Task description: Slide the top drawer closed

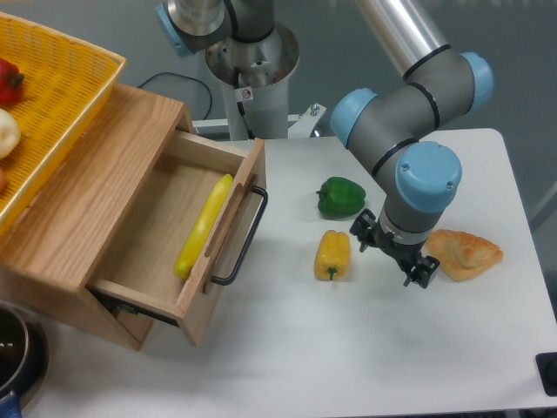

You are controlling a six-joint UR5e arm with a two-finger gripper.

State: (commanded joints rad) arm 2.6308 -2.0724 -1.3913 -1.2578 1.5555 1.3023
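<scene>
While the top drawer (pixel 187 239) stands pulled well out of the wooden cabinet (pixel 96 192), its front panel faces toward the white table (pixel 348 348) and my arm, angled a little toward the lower right. Its long axis, along the front panel, runs from upper right to lower left, and the thin black bar handle (pixel 242 239) follows that same line just outside the panel. The drawer is light oak with a flat front and a pale bottom, and a long yellow vegetable (pixel 203 226) lies inside against the back of the front panel, parallel to it. My gripper (pixel 396 259) hangs well apart from the drawer on the side its front faces, beyond a yellow pepper (pixel 332 254) and a green pepper (pixel 340 197), and just beside a pastry (pixel 464 252). My fingers point down at the table; I cannot tell how wide they stand, and I see nothing held between them. A yellow woven basket (pixel 61 83) sits on the cabinet above the drawer.
</scene>
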